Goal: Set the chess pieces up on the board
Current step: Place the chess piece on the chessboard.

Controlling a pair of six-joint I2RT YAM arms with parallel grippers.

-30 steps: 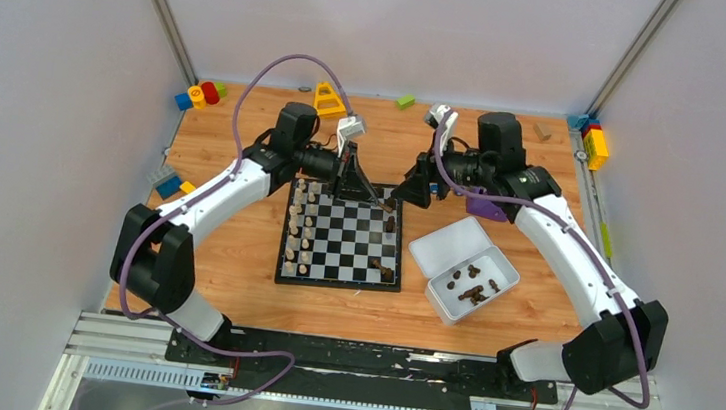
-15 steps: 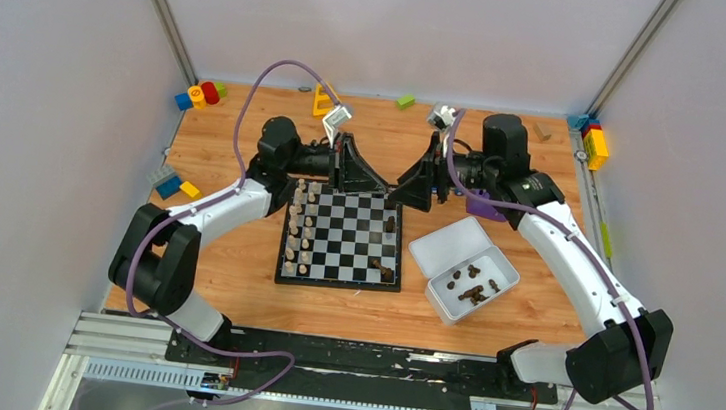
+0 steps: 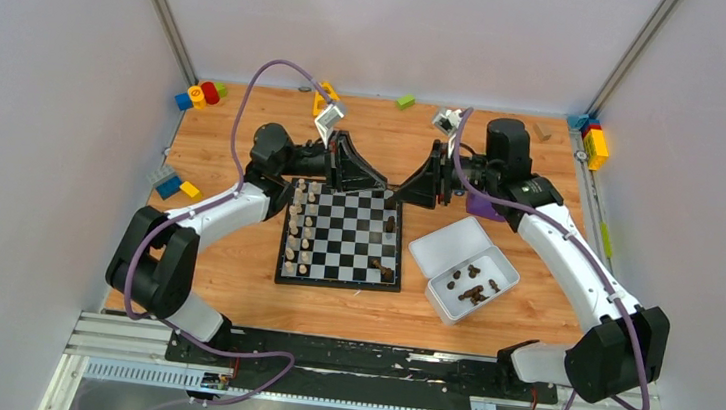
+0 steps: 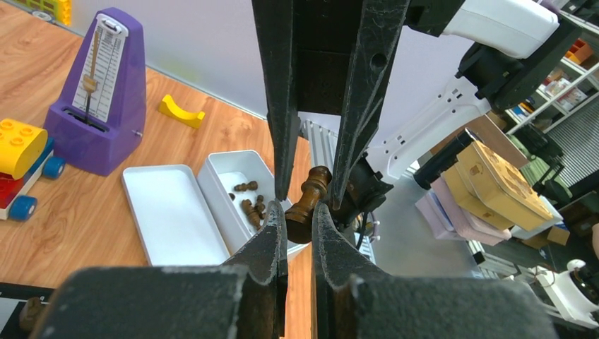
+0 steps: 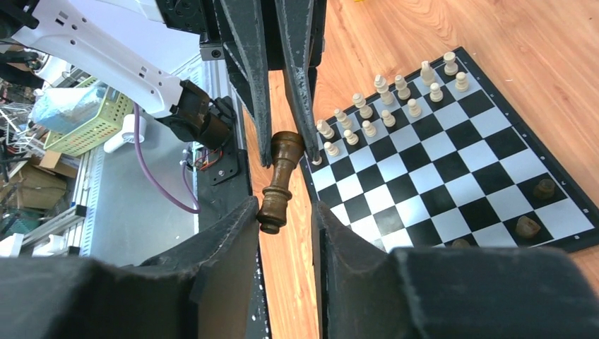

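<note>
Brown chessman (image 5: 280, 176) gripped by L tool (image 4: 298, 209), R tool (image 5: 285, 205) flanking.

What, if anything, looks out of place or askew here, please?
One dark chess piece hangs tilted in mid-air near the edge of the board, gripped by the left pincer, with the right pincer around its other end. Other dark pieces lie loose in the white tray.

Tray (image 3: 443, 295) w/ pieces (image 3: 471, 292) R of board (image 3: 346, 239); blocks (image 3: 199, 95) behind, far edge.
</note>
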